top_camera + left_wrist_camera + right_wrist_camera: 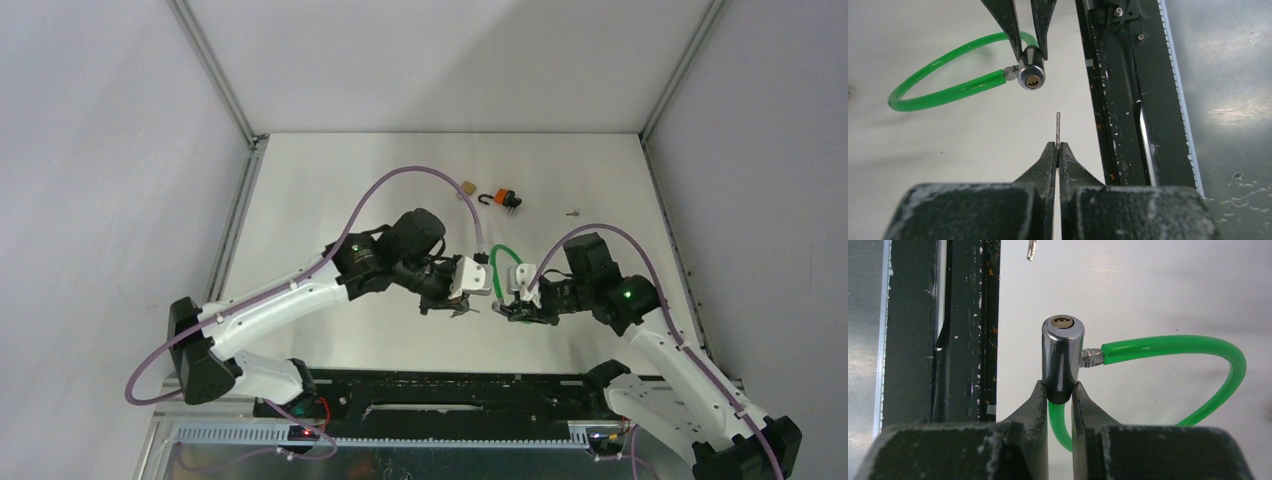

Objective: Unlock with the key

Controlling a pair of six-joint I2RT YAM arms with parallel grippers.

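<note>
Overhead, item one: left gripper [466, 306] and right gripper [516, 308] meet nose to nose at the near middle of the table [330, 190]. The cable lock [495, 258] sits between them, its green loop arching toward the far side. An orange padlock [503, 199], a small tan piece [467, 186] and a tiny metal bit [573, 212] lie well apart at the far side. Left wrist view: the jaws are pinched fully together on the key [1058, 127], its head hidden between them. Only the thin blade stands out, edge-on, aimed at the chrome lock cylinder [1031, 75]; it is apart from the cylinder and a little to the near side of the keyway [1032, 80] (alignment looks close, not exact). Right wrist view: the jaws are narrowly parted and clamped on the lower end of the cylinder, with the keyway turned up toward the key tip. Handling, as judged: the cylinder is small, rigid, polished and likely slippery. It is best held low on the barrel, as now, leaving the face free. The cable is soft and springy, a poor place to grip. The key is thin and light, apt to twist or bend if it meets the face off-centre.
</note>
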